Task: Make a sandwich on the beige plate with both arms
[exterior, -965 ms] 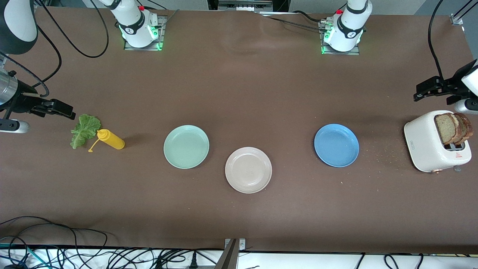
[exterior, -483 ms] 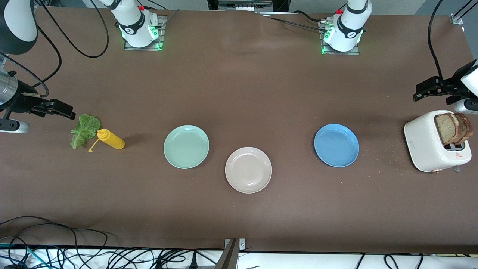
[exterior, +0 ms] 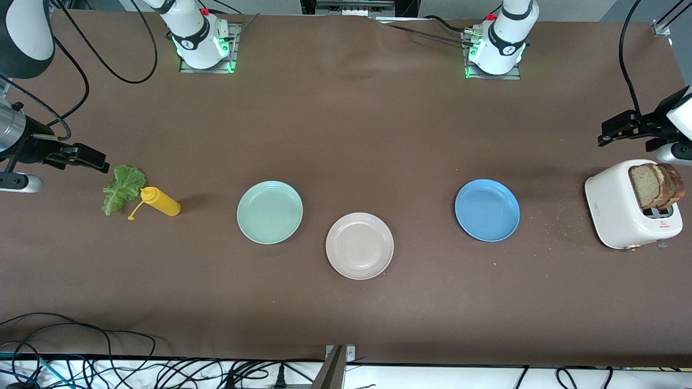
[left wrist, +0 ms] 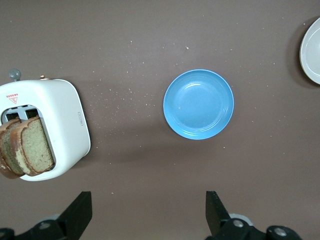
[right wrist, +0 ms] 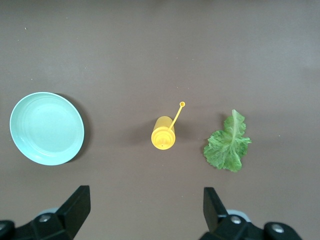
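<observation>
Left gripper (left wrist: 147, 215): wide open, empty, up by toaster (exterior: 630, 208); grab one bread slice (exterior: 646, 186) by its crust.
Right gripper (right wrist: 145, 212): spread open, holding nothing, over lettuce (exterior: 121, 188) at the table's (exterior: 346, 124) right-arm edge.
Beige plate (exterior: 359, 246): bare, bread goes first.

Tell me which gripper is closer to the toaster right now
Left. The left gripper hangs open just above the toaster at the left arm's end of the table. The right gripper, also open, is at the right arm's end, by the lettuce.

Beige plate (left wrist: 311, 50) and both hands' bases cut off at wrist-view edges
</observation>
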You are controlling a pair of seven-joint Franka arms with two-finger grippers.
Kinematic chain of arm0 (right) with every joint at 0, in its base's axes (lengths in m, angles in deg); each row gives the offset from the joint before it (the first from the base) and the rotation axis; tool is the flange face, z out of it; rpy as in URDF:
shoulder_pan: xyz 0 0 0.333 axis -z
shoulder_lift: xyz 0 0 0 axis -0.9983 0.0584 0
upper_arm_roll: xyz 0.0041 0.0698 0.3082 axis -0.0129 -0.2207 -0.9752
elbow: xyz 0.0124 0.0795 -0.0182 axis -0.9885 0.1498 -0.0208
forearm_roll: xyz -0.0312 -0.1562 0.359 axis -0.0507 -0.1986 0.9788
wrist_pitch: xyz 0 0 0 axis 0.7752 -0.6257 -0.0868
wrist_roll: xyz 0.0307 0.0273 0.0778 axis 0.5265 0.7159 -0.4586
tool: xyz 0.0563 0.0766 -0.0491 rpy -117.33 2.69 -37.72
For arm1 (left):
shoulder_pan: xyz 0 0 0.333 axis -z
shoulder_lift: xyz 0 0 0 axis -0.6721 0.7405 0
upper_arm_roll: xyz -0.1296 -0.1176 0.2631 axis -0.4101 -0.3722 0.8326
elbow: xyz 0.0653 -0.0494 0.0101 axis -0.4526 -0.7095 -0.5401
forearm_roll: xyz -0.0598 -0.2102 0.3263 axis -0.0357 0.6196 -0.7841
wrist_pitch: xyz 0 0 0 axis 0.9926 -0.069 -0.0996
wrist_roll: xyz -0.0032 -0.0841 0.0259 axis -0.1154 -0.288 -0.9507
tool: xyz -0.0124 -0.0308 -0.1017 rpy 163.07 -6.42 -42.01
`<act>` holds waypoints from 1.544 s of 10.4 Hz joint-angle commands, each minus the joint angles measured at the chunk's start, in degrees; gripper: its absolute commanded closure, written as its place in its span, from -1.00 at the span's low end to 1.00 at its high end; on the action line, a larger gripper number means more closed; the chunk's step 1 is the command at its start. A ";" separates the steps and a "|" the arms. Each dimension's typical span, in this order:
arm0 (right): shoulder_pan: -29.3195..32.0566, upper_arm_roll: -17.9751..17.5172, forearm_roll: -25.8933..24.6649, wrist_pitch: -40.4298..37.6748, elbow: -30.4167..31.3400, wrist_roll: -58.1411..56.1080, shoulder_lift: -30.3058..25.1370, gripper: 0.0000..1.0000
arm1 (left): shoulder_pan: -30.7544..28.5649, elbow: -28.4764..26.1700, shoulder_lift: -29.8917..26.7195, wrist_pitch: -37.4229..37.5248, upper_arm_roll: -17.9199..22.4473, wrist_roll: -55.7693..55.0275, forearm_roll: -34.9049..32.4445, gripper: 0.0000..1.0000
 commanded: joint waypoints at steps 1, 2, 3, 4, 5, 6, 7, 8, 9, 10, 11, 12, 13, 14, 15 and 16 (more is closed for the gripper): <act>0.26 -0.14 0.12 -0.23 -1.32 0.64 0.46 -1.00 | 0.16 1.39 0.43 1.14 -0.18 1.26 -1.42 -1.00; 0.26 -0.14 0.21 -0.23 -1.32 0.64 0.45 -1.00 | 0.16 1.39 0.52 1.14 -0.18 1.26 -1.42 -1.00; 0.26 -0.14 0.30 -0.23 -1.32 0.64 0.54 -1.00 | 0.16 1.39 0.52 1.14 -0.18 1.26 -1.42 -1.00; 0.17 -0.14 0.30 -0.23 -1.32 0.72 0.54 -1.00 | 0.16 1.39 0.43 1.14 -0.18 1.26 -1.33 -1.00; 0.26 -0.14 0.30 -0.23 -1.32 0.72 0.54 -1.00 | 0.16 1.48 0.43 1.14 -0.18 1.26 -1.33 -1.00; 0.26 -0.14 0.30 -0.23 -1.32 0.64 0.54 -1.00 | 0.16 1.48 0.43 1.14 -0.18 1.26 -1.42 -1.00; 0.26 -0.14 0.30 -0.23 -1.32 0.64 0.54 -1.00 | 0.16 1.48 0.52 1.14 -0.18 1.26 -1.42 -1.00; 0.26 -0.14 0.30 -0.23 -1.32 0.64 0.54 -1.00 | 0.16 1.48 0.52 1.14 -0.18 1.26 -1.50 -1.00; 0.26 -0.14 0.30 -0.23 -1.32 0.64 0.54 -1.00 | 0.16 1.48 0.52 1.14 -0.18 1.17 -1.50 -1.00; 0.26 -0.14 0.30 -0.23 -1.32 0.64 0.54 -1.00 | -0.01 1.48 0.69 1.14 -0.18 1.17 -1.50 -1.00; 0.26 -0.14 0.30 -0.23 -1.32 0.64 0.54 -1.00 | -0.28 1.91 2.87 0.88 0.00 0.99 -1.42 -1.00; 0.26 -0.14 0.38 -0.23 -1.32 0.72 0.54 -1.00 | -0.72 2.27 3.76 0.88 0.35 1.08 -1.59 -1.00; 0.26 -0.14 0.38 -0.23 -1.32 0.72 0.54 -1.00 | -1.33 2.27 3.77 0.88 0.61 1.08 -2.46 -1.00; 0.26 -0.14 0.38 -0.15 -1.32 0.72 0.54 -1.00 | -3.25 2.27 4.73 0.88 0.70 0.91 -2.82 -1.00; 0.26 -0.14 0.38 -0.14 -1.32 0.64 0.54 -1.00 | -6.57 2.27 5.26 0.79 0.61 1.25 -2.65 -1.00; 0.26 -0.14 0.38 -0.14 -1.32 0.72 0.54 -1.00 | -8.17 2.27 6.31 0.53 0.61 1.26 -2.65 -1.00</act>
